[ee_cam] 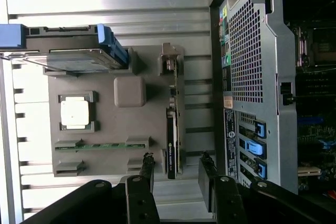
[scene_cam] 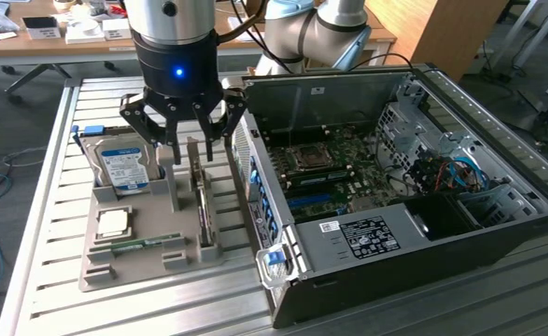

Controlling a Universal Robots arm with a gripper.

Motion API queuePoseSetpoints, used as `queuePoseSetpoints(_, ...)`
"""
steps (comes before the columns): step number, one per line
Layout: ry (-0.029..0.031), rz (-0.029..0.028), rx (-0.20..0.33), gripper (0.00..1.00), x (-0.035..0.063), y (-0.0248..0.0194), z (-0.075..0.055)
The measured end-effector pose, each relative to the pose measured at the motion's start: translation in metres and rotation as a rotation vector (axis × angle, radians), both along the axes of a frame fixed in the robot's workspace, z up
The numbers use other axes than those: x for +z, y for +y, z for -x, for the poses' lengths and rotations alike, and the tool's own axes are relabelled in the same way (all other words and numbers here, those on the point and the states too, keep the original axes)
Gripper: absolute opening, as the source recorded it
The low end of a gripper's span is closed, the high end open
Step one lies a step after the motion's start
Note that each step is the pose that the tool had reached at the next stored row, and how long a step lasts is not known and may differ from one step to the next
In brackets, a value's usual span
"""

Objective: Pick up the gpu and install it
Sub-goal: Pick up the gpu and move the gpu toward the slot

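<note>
Fingers (scene_cam: pixel 210 143): spread wide, gripping nothing, set either side of the card's line.
Gripper (scene_cam: pixel 187 150): upper left of centre in the exterior view, poised over the grey holder tray (scene_cam: pixel 115 273).
gpu (scene_cam: pixel 201 203): on edge in a tray slot, left of centre, between hard drive (scene_cam: pixel 124 168) and open computer case (scene_cam: pixel 497 231).
Handling: probably light, stiff, thin; exposed parts fragile.
Hold: likely across the flat faces, near the top edge.

The ribbed silver metal table (scene_cam: pixel 31 210) looks brushed, faintly shiny. The grey moulded plastic tray (scene_cam: pixel 138 269) on it is matt and smooth. The silver metal hard drive (scene_cam: pixel 124 168) bears a glossy blue-white label; the thin black gpu card (scene_cam: pixel 201 210) looks matt. The black computer case (scene_cam: pixel 441 273) is bare sheet metal inside
</note>
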State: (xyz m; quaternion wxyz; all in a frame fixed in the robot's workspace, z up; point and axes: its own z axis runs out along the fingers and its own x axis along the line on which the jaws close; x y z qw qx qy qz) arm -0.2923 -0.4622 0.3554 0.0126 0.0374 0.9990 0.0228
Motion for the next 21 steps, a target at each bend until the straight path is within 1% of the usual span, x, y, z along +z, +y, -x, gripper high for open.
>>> queuePoseSetpoints(9,-0.0001,-0.0002,0.000,0.47,-0.0012,-0.0001,0.000)
queuePoseSetpoints(21,0.0000,0.0003,0.000,0.47,-0.0215,0.0000,0.000)
